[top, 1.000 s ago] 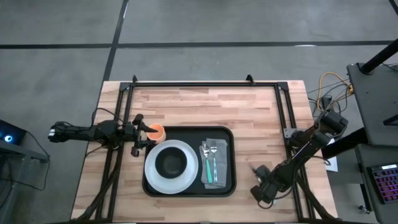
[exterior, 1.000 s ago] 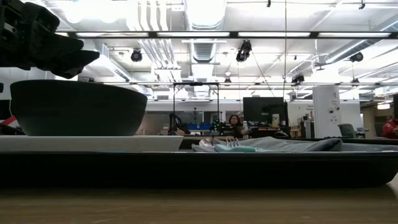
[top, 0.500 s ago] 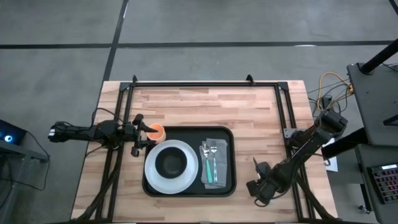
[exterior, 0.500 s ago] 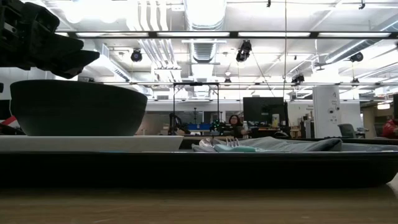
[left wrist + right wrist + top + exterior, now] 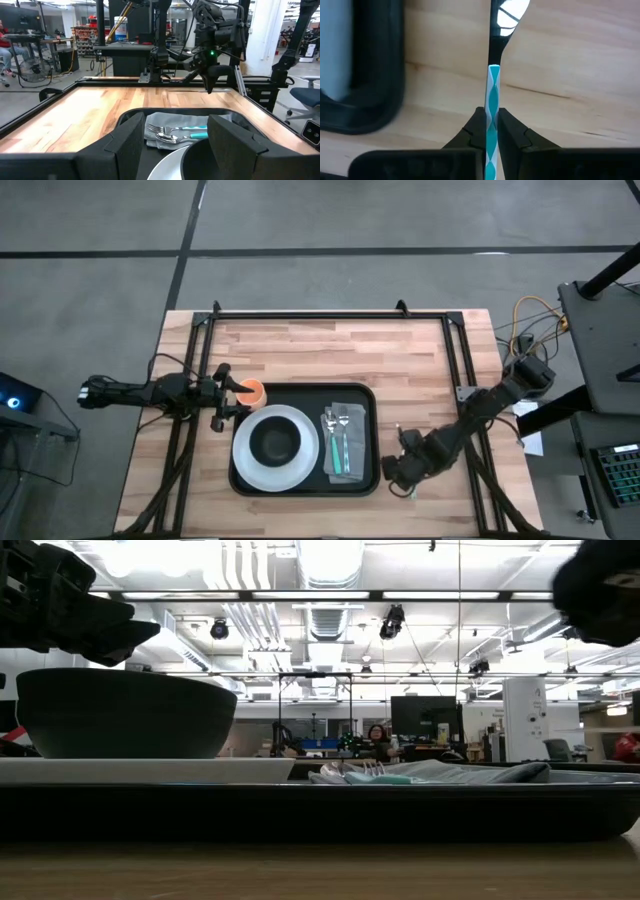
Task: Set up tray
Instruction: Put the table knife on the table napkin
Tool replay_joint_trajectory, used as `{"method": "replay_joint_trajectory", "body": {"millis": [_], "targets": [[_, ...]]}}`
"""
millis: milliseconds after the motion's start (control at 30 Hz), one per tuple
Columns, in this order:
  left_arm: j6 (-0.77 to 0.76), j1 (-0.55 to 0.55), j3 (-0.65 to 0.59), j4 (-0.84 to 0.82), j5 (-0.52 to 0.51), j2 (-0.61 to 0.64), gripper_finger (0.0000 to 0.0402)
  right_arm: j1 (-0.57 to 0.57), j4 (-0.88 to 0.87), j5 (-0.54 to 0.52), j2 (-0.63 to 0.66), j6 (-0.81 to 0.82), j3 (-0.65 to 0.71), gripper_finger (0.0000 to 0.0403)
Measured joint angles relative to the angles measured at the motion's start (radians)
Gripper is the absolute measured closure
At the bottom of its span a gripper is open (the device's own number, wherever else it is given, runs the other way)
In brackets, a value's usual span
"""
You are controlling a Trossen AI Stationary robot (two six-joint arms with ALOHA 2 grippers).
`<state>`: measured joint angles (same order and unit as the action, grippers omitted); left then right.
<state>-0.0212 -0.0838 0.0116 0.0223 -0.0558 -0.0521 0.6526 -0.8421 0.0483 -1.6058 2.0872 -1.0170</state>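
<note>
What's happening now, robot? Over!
Right pincer shut on teal-handled utensil, beside tray. Left pincer open at orange cup. Nothing in the way.

Your right gripper (image 5: 398,472) has bare table (image 5: 420,380) around it; only the tray (image 5: 372,480) rim stands just beside.

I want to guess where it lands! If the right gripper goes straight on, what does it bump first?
Probably the wooden table, just beside the tray rim, though depth is unclear. The teal-handled utensil clamped in the right gripper would touch first.
</note>
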Motion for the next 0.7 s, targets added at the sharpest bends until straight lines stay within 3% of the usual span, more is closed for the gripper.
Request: {"method": "replay_joint_trajectory", "body": {"millis": [267, 700], "targets": [[0.000, 0.000, 0.000, 0.000, 0.000, 0.000, 0.0204, -0.097, 0.003, -0.060, -0.019, -0.022, -0.065, 0.0390], [0.000, 0.000, 0.000, 0.000, 0.000, 0.000, 0.0204, -0.257, 0.001, -0.060, -0.222, -0.162, -0.293, 0.0390]]}}
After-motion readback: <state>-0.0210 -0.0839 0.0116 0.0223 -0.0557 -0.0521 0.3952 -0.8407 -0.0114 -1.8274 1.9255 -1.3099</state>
